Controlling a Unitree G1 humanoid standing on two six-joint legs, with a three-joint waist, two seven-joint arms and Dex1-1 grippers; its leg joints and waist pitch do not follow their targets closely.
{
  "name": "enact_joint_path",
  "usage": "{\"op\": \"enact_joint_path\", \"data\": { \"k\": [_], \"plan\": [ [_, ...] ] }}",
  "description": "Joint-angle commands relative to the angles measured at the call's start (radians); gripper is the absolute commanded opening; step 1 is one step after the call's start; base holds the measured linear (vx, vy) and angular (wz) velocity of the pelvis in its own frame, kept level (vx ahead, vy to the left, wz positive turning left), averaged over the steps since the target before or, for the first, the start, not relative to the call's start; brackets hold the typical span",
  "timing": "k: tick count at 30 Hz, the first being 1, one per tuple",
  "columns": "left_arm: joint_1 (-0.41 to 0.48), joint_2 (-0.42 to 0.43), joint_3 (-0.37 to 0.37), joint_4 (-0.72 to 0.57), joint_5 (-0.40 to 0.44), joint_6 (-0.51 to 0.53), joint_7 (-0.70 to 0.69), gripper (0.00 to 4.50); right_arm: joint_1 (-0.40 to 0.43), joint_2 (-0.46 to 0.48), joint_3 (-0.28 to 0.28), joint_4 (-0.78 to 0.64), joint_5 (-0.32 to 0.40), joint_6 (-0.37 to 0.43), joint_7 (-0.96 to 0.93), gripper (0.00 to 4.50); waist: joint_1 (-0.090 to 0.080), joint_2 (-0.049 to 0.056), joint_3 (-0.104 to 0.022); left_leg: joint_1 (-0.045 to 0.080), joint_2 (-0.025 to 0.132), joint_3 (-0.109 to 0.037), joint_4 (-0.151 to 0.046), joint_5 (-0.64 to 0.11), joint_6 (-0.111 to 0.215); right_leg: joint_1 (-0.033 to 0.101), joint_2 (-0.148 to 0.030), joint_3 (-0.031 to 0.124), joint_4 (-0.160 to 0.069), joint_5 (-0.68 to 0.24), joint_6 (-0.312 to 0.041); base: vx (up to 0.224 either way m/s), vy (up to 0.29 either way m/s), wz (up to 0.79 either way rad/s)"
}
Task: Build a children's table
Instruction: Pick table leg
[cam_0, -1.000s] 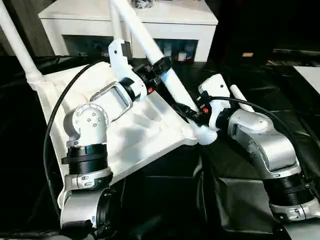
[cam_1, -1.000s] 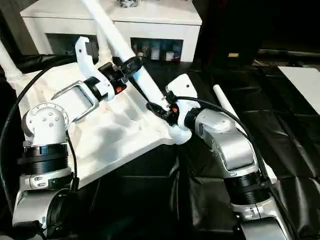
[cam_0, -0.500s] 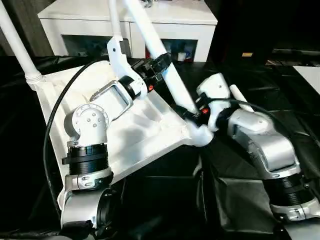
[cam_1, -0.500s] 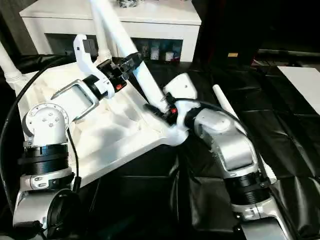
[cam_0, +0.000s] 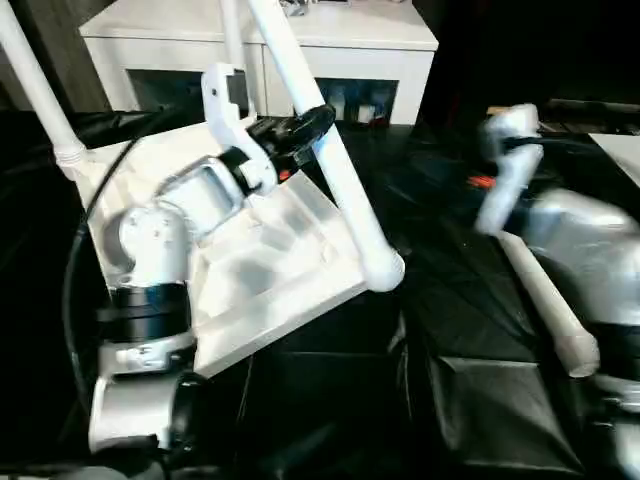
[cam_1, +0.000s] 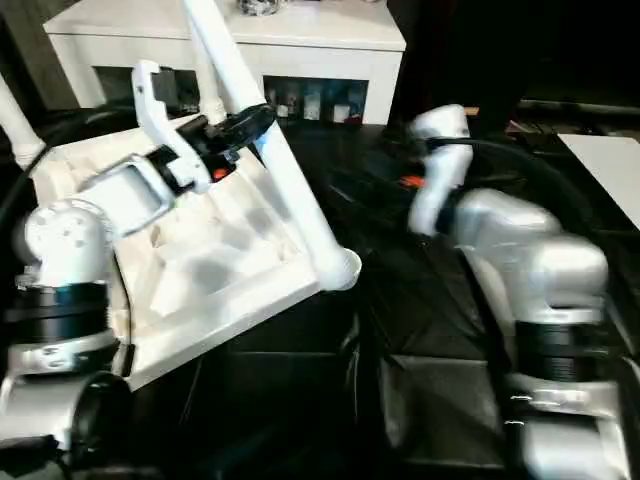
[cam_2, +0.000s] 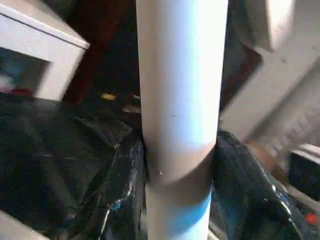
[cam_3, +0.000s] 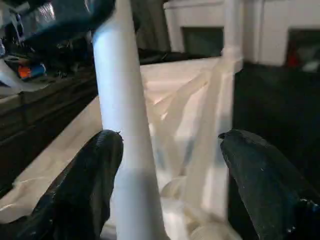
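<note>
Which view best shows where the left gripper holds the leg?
The left eye view: the left gripper clamps the slanted leg partway up, above its foot at the tabletop corner. The right eye view shows the same. The left wrist view gives a close-up; the right wrist view shows its lower part.

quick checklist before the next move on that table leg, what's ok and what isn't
1. Left gripper shut on the slanted long white tube leg: ok.
2. Right gripper open, its black fingers apart: ok.
3. Leg's lower end at the near corner of the white ribbed plastic tabletop: ok.
4. Leg fully seated in its socket: cannot tell.
5. Leg upright: not ok, it leans.
6. Spare white tube leg lying on the black cloth: ok.
</note>
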Motion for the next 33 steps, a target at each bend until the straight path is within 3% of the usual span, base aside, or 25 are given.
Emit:
{"op": "enact_joint_path", "data": {
  "k": [1, 6, 15, 23, 27, 33],
  "plan": [
    [-0.017, 0.012, -0.021, -0.029, -0.02, 0.009, -0.027, 1.71, 0.002, -0.02, -0.002, -0.007, 0.021, 0.026, 0.016, 3.56, 0.003, -0.013, -0.077, -0.005, 0.013, 0.004, -0.061, -0.026, 0.063, 0.07, -0.058, 0.052, -0.058, -0.13, -0.211, 0.0, 0.0, 0.0],
    [-0.017, 0.027, -0.034, -0.036, -0.027, 0.017, -0.06, 1.71, 0.019, -0.04, 0.015, -0.046, 0.061, 0.078, 0.053, 3.56, 0.003, -0.015, -0.075, -0.004, 0.012, 0.003, -0.062, -0.047, 0.047, 0.069, -0.057, 0.051, -0.067, -0.211, -0.172, 0.0, 0.0, 0.0],
    [-0.028, 0.038, -0.021, -0.045, -0.084, 0.047, -0.107, 1.71, 0.013, -0.048, 0.063, -0.048, 0.039, 0.074, 0.049, 3.56, 0.005, -0.014, -0.078, -0.006, 0.013, 0.003, -0.061, -0.021, 0.044, 0.068, -0.057, 0.051, -0.06, -0.163, -0.189, 0.0, 0.0, 0.0],
    [0.011, 0.101, -0.124, -0.116, -0.073, 0.014, -0.278, 1.7, 0.019, -0.073, 0.139, -0.051, 0.026, 0.063, 0.12, 3.56, 0.003, -0.015, -0.074, -0.004, 0.015, 0.004, -0.064, -0.045, 0.037, 0.066, -0.059, 0.053, -0.063, -0.204, -0.176, 0.0, 0.0, 0.0],
    [-0.002, 0.11, -0.136, -0.115, -0.074, -0.002, -0.309, 1.7, 0.017, -0.086, 0.174, -0.061, 0.038, 0.057, 0.166, 3.56, 0.004, -0.016, -0.073, -0.002, 0.017, 0.004, -0.064, -0.049, 0.033, 0.064, -0.059, 0.054, -0.065, -0.218, -0.166, 0.0, 0.0, 0.0],
    [-0.016, 0.12, -0.153, -0.122, -0.089, -0.026, -0.376, 1.7, 0.019, -0.094, 0.225, -0.066, 0.033, 0.041, 0.222, 3.56, 0.004, -0.019, -0.075, -0.005, 0.017, 0.003, -0.063, -0.034, 0.036, 0.067, -0.06, 0.054, -0.059, -0.183, -0.185, 0.0, 0.0, 0.0]
  ]
}}
